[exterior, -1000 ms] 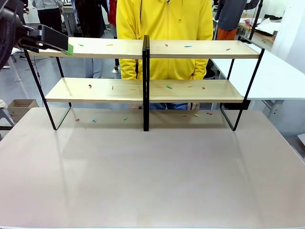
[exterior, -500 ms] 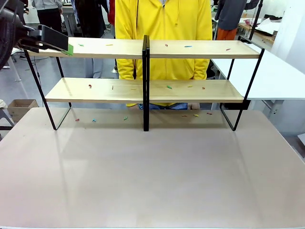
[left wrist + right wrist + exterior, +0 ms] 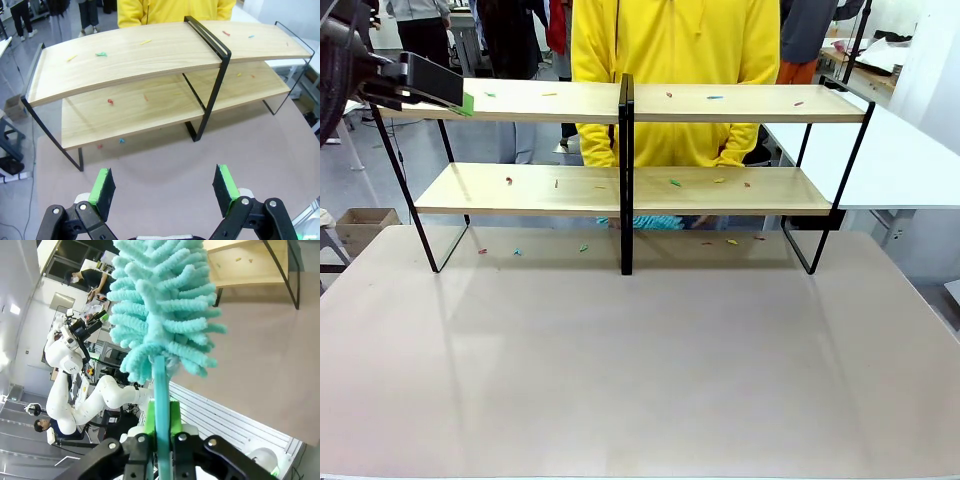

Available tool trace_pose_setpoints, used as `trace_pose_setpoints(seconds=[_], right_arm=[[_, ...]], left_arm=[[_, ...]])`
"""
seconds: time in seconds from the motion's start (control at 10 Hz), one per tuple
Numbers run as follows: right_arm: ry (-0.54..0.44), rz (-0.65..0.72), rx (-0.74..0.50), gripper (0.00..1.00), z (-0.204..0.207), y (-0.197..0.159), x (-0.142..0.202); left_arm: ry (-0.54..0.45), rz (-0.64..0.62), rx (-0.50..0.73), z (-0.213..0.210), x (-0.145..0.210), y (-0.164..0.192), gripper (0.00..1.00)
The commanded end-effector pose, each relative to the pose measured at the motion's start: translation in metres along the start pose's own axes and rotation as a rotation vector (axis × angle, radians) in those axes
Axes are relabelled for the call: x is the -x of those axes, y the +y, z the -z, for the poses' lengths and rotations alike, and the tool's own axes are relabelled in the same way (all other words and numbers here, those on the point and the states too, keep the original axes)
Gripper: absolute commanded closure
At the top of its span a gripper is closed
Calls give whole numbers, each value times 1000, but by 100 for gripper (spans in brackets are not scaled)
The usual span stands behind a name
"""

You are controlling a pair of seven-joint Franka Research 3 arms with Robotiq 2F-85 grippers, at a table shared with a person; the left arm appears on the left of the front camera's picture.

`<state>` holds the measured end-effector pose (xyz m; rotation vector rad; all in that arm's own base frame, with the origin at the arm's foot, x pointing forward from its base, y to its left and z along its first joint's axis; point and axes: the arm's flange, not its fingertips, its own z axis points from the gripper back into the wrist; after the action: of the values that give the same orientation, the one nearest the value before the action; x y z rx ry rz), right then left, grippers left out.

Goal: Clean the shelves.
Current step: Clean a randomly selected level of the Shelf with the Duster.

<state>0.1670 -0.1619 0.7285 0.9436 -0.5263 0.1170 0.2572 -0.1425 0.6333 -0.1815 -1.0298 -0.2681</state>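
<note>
Many coloured scraps [image 3: 674,183] could be flicked off the light wooden black-framed shelves [image 3: 520,188] by the fluffy teal duster [image 3: 160,305] clamped in the right gripper [image 3: 161,417]; left gripper [image 3: 164,186] spread wide

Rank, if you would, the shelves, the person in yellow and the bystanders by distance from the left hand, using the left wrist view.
1. The shelves, straight ahead of the left hand, on the table.
2. The person in yellow, just behind them, centre.
3. The bystanders, farther back, upper left.
</note>
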Motion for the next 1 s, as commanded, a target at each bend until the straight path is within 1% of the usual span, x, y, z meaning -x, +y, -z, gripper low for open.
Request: trace_pose_setpoints(seconds=[0.0, 0.1, 0.2, 0.3, 0.4, 0.5, 0.6, 0.7, 0.8, 0.9], right_arm=[[-7, 18, 3, 100, -2, 6, -3], [-7, 18, 3, 100, -2, 6, -3], [0, 0, 0, 88, 0, 0, 0], [-13, -48, 65, 88, 7, 23, 13], [38, -132, 139, 88, 41, 53, -13], [115, -187, 202, 88, 86, 79, -48], [147, -199, 317, 88, 133, 94, -80], [168, -192, 411, 88, 175, 95, -104], [195, -162, 558, 88, 217, 90, -113], [199, -171, 559, 88, 229, 89, -107]], left_arm=[[-1, -2, -3, 0, 0, 1, 0], [-1, -2, -3, 0, 0, 1, 0], [-1, -2, -3, 0, 0, 1, 0], [-1, -2, -3, 0, 0, 1, 0], [-1, -2, -3, 0, 0, 1, 0], [-1, -2, -3, 0, 0, 1, 0], [-1, -2, -3, 0, 0, 1, 0], [-1, -2, -3, 0, 0, 1, 0], [-1, -2, -3, 0, 0, 1, 0], [-1, -2, -3, 0, 0, 1, 0]])
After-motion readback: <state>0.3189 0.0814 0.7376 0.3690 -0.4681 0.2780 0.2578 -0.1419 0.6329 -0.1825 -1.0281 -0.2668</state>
